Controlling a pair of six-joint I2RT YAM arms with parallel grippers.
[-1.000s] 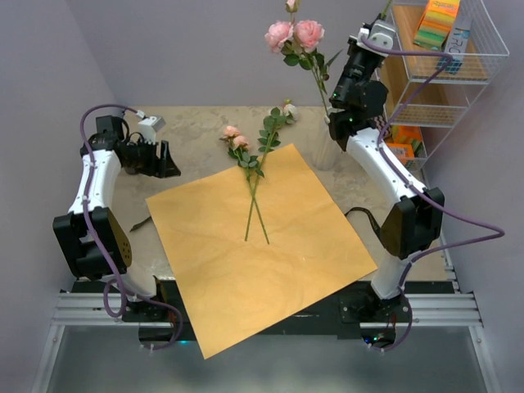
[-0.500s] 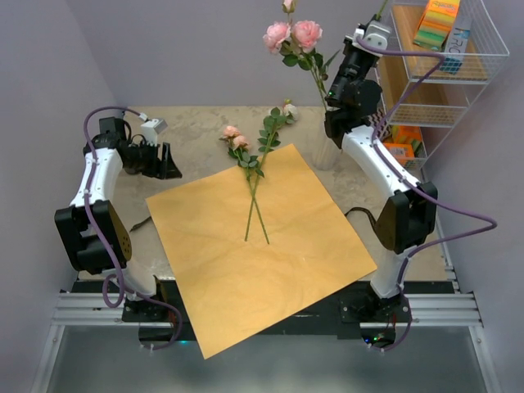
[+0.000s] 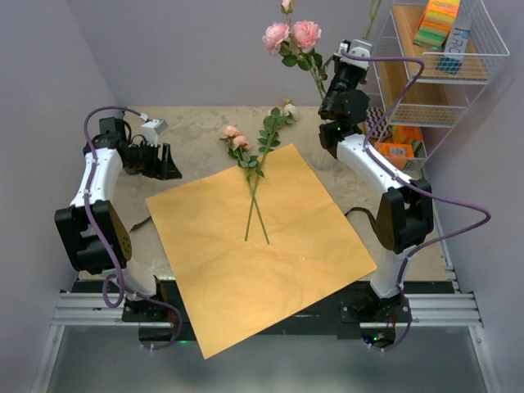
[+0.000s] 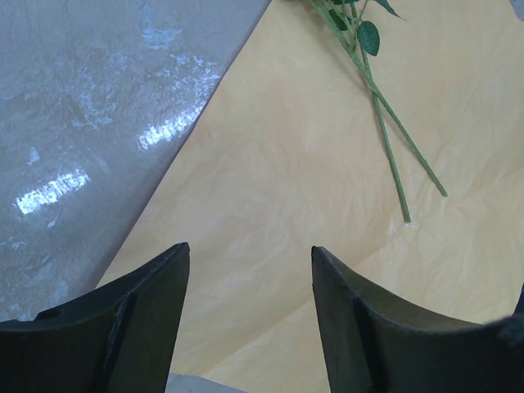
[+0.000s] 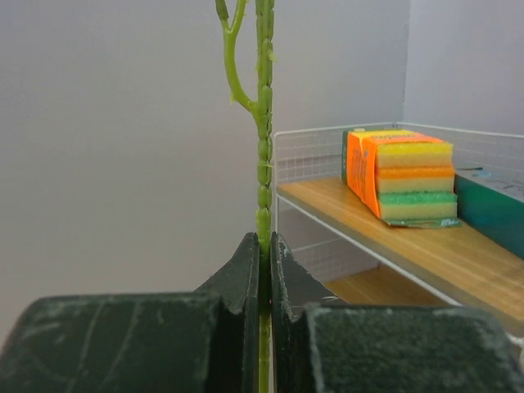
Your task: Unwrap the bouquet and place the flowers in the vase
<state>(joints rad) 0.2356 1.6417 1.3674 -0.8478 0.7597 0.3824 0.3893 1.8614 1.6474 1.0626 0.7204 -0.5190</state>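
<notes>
The orange paper [image 3: 254, 246] lies unfolded flat on the table. Two loose flowers [image 3: 255, 176] rest on it with crossed stems, pink and cream heads toward the back. The white vase [image 3: 318, 157] stands at the back right, mostly hidden by my right arm, and pink roses [image 3: 292, 34] rise from it. My right gripper [image 3: 360, 42] is raised high above the vase. In the right wrist view it [image 5: 263, 241] is shut on an upright green stem [image 5: 264, 164]. My left gripper [image 4: 246, 250] hangs open over the paper's left edge, away from the stems [image 4: 393, 139].
A white wire shelf [image 3: 458, 65] stands at the right, close to my right arm, holding a stack of coloured sponges [image 5: 401, 176]. A small dark scrap [image 3: 141, 223] lies on the marble top left of the paper. The paper's near corner overhangs the table's front edge.
My right arm has swung left and down, carrying the held stem toward the roses above the vase. The left arm has barely moved.
</notes>
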